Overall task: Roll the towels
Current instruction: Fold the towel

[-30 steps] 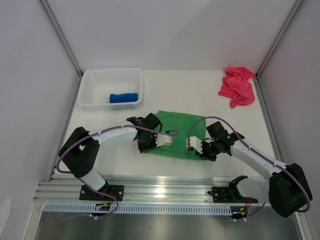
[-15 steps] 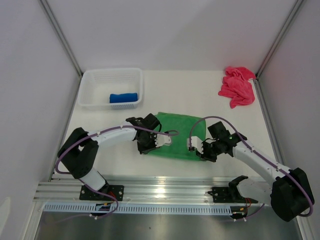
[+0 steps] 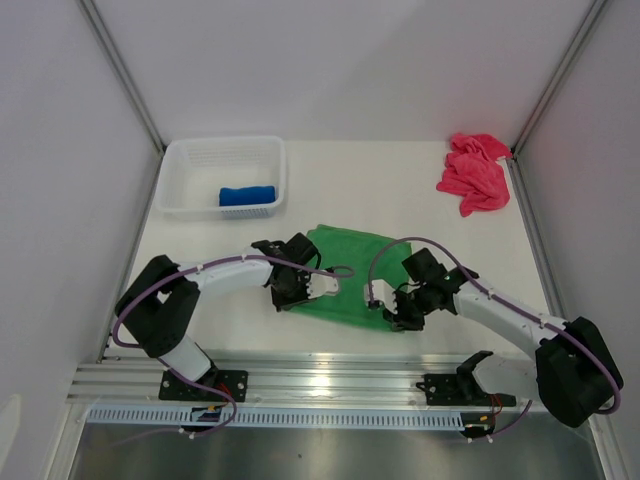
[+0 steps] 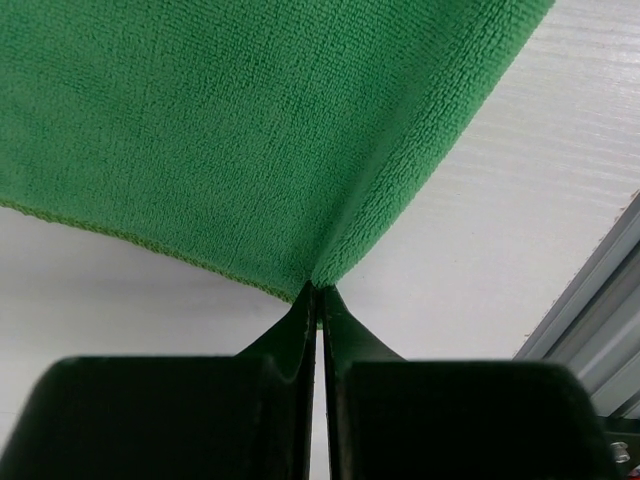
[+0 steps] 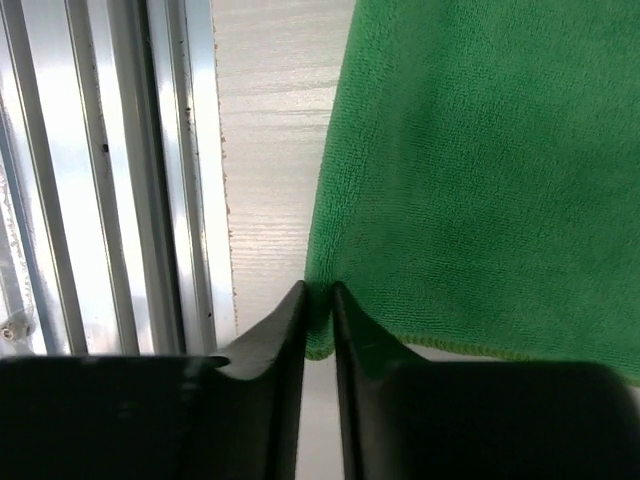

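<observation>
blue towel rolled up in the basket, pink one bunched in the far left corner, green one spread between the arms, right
One slip: the top external view shows the pink towel bunched in the far right corner, not the left. The blue towel is rolled up in the basket and the green towel is spread between the arms.

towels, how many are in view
3: blue towel rolled in the white basket, green towel spread at the near middle, pink towel crumpled at the far right corner.
</observation>
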Tool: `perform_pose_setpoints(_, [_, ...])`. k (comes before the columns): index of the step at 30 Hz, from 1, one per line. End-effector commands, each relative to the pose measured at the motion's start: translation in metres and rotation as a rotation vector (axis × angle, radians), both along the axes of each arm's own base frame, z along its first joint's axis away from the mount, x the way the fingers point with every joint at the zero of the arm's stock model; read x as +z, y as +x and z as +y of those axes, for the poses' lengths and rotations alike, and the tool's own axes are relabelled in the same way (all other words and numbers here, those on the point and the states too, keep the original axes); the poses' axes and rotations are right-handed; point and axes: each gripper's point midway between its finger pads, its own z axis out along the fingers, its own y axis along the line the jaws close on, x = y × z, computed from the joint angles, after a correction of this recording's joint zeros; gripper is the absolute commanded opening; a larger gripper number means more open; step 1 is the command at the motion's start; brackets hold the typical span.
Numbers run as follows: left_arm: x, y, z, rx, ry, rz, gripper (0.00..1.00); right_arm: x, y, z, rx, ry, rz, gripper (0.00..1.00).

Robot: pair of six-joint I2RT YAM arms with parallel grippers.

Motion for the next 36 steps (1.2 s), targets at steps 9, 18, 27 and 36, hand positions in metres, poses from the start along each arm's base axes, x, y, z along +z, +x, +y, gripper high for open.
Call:
perform_pose_setpoints(9, [-0.004, 0.012, 0.008, -0.007, 0.028, -0.064, 0.01, 0.068, 0.058, 0.030, -0.195, 0.202, -0.142, 0.56])
perform_pose_setpoints(18, [-0.004, 0.022, 0.009, 0.004, 0.048, -0.106, 0.01, 0.073, 0.197, -0.020, -1.012, 0.299, 0.042, 0.58])
perform_pose_setpoints(27, [-0.006, 0.030, 0.013, 0.016, 0.078, -0.143, 0.01, -0.009, 0.239, -0.054, -1.267, -0.047, 0.193, 0.52])
perform_pose_setpoints(36, [-0.007, 0.032, 0.011, 0.023, 0.080, -0.139, 0.01, 0.001, 0.247, -0.074, -1.345, -0.064, 0.094, 0.52])
